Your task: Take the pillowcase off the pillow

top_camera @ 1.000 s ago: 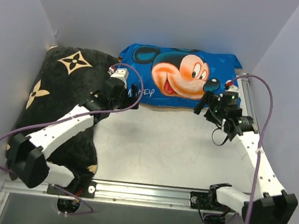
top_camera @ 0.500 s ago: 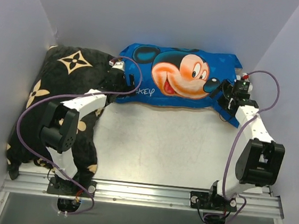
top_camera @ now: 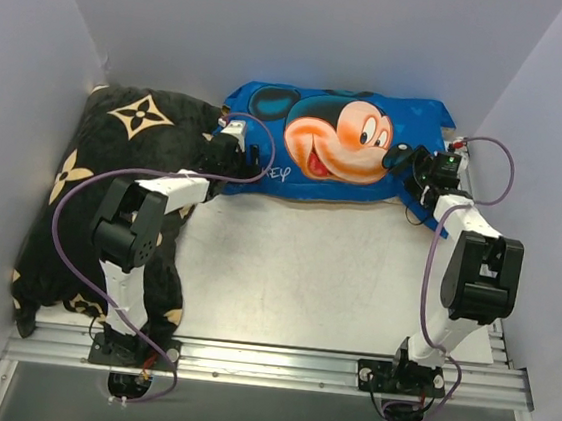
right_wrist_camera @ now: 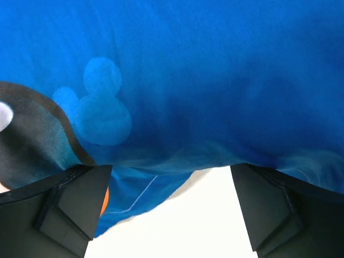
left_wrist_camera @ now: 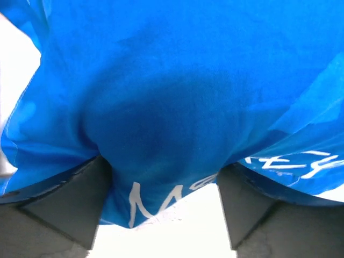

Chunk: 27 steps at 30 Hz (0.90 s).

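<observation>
The blue pillowcase [top_camera: 339,136] with the Mickey Mouse face lies stuffed and plump at the back of the table. The white pillow is hidden inside it. My left gripper [top_camera: 249,157] is at its front left corner. In the left wrist view the jaws are wide apart, with blue fabric [left_wrist_camera: 161,107] bearing white lettering bulging between the fingers [left_wrist_camera: 70,209]. My right gripper [top_camera: 418,172] is at the front right corner. In the right wrist view the jaws are open around the cover's lower edge [right_wrist_camera: 161,177], and a sliver of the orange face [right_wrist_camera: 105,198] shows by the left finger.
A black pillow [top_camera: 114,173] with tan flower marks fills the left side, under my left arm. The white table [top_camera: 306,263] lies in front of the pillowcase. White walls close in at the back and on both sides. Purple cables loop off both arms.
Both arms have reached forward and down to the pillowcase's two front corners. Over the last half second each gripper has shifted slightly inward against the fabric.
</observation>
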### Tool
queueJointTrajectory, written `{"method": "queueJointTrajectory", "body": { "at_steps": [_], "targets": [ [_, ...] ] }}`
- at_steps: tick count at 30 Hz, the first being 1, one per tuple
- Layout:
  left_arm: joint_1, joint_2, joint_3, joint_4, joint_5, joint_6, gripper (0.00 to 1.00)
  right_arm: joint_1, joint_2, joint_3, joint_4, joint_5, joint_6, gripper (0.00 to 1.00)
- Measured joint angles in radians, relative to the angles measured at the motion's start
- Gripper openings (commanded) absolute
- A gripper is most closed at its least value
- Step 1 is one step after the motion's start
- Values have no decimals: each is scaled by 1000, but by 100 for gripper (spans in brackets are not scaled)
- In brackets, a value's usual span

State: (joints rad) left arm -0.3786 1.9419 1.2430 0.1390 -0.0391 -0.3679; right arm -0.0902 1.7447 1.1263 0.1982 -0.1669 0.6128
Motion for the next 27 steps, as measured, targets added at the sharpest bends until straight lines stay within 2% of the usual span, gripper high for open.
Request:
{"method": "queueJointTrajectory", "body": {
  "at_steps": [2,3,5,6,9,10,17,25,27],
  "targets": [
    [0,3,0,7,-1,10,67,0,14,0,23,0,5,96],
    [0,3,0,11,0,12,49,0,21,0,34,1,9,96],
    [-2,4,0,20,5,13,33,6,26,-7,51,3,16,96],
    [-6,4,0,27,2,17,18,7,23,-17,67,7,16,96],
    [-14,3,0,37,-3,18,3,12,-13,-80,113,31,15,98],
    [-16,2,0,36,-8,16,0,14,-31,-100,121,42,14,100],
    [-19,-21,2,-14,-58,-29,0,-27,-172,-224,197,86,12,100],
    [-19,-59,27,-97,-65,-66,0,-76,-138,-235,271,87,13,100],
    [-19,-61,41,-114,-63,-66,0,-79,-81,-211,299,69,15,95]
  ]
}}
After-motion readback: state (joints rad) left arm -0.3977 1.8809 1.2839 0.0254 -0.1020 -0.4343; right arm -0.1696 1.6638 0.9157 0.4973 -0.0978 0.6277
